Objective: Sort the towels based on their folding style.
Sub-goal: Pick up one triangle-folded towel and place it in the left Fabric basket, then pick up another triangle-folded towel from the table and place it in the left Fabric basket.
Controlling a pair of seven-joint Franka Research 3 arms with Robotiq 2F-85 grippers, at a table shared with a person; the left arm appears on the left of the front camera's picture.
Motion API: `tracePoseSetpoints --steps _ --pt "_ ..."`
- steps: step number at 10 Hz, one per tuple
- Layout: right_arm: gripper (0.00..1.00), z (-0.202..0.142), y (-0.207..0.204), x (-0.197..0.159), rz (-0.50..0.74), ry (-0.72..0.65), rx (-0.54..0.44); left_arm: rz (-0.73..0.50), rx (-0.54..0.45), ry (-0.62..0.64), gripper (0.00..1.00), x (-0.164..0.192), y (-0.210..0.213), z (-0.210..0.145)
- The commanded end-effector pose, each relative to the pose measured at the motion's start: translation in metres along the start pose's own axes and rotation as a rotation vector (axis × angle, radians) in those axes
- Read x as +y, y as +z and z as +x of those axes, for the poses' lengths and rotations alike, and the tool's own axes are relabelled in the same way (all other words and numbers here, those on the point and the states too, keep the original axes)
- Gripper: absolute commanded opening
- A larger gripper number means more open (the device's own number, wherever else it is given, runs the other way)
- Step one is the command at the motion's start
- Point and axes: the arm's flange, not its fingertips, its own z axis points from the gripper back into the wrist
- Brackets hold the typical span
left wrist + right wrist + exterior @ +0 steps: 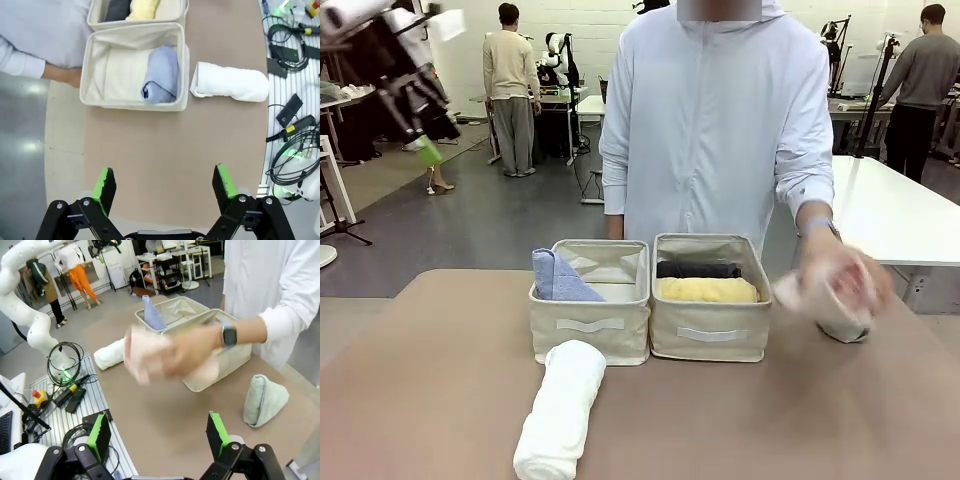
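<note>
A white rolled towel lies on the table in front of the left basket, which holds a lavender-blue cone towel. The right basket holds a dark grey roll and a yellow roll. The person's hand moves a blurred pink towel above the table. A grey-green cone towel stands near it. My left gripper hovers open high above the table, and my right gripper is open too, with nothing between its fingers.
The person stands right behind the baskets at the far edge. Cables and small devices lie on a rack beside the table. The left arm is raised at the top left. Bare tabletop stretches in front of the right basket.
</note>
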Motion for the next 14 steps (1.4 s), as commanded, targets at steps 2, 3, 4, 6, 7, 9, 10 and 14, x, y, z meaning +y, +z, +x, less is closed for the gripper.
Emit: tracePoseSetpoints --steps 2,3,4,6,7,9,10,14 --pt "1.00 0.002 0.000 -0.001 0.008 0.016 -0.024 -0.040 -0.046 0.021 1.00 -0.010 -0.026 -0.019" --pt "1.00 0.002 0.000 -0.001 0.008 0.016 -0.024 -0.044 -0.014 0.028 1.00 -0.011 -0.025 -0.020" --pt "1.00 0.002 0.000 -0.001 0.008 0.016 -0.024 -0.042 -0.007 0.040 1.00 -0.005 -0.020 -0.025" --pt "1.00 0.002 0.000 -0.001 0.008 0.016 -0.024 -0.042 -0.007 0.040 1.00 -0.005 -0.020 -0.025" --pt "1.00 0.002 0.000 -0.001 0.008 0.016 -0.024 -0.042 -0.007 0.040 1.00 -0.005 -0.020 -0.025" --pt "1.00 0.002 0.000 -0.001 0.008 0.016 -0.024 -0.042 -0.007 0.040 1.00 -0.005 -0.020 -0.025" --pt "1.00 0.002 0.000 -0.001 0.008 0.016 -0.024 -0.042 -0.007 0.040 1.00 -0.005 -0.020 -0.025" --pt "1.00 0.002 0.000 -0.001 0.008 0.016 -0.024 -0.140 -0.366 0.121 1.00 0.007 0.015 -0.079"
